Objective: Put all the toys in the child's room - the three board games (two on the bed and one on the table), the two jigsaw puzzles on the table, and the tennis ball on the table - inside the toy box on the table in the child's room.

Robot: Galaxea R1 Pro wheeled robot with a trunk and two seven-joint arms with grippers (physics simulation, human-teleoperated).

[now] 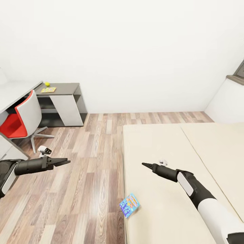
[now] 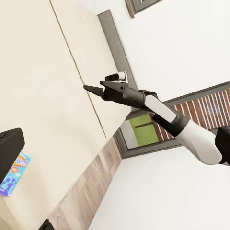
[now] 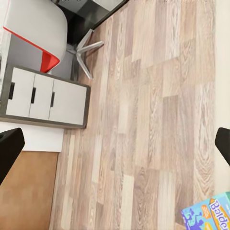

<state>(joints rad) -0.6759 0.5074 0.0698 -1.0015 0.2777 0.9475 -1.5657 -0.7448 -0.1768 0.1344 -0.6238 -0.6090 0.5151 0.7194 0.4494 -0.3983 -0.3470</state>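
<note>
Claw states first: the right claw [image 1: 146,165] hangs over the bed [image 1: 210,149] with its fingers apart, open and empty, as the right wrist view shows two dark fingertips at opposite edges; the left claw [image 1: 64,162] hovers over the wooden floor [image 1: 88,189], jaws a little apart and empty. Between and below them lies the small blue board game [image 1: 129,205], at the near edge of the mattress, one corner overhanging the floor; it sits near the right claw but nearer the robot. Judging by this, the step in hand is fetching that game, and the next move calls for lowering a claw onto the overhanging edge. Farther off, on the dark end of the worktop [image 1: 64,88], rest a jigsaw puzzle [image 1: 48,89] and the tennis ball [image 1: 47,83], just beside each other, beyond the red chair [image 1: 20,118].
</note>
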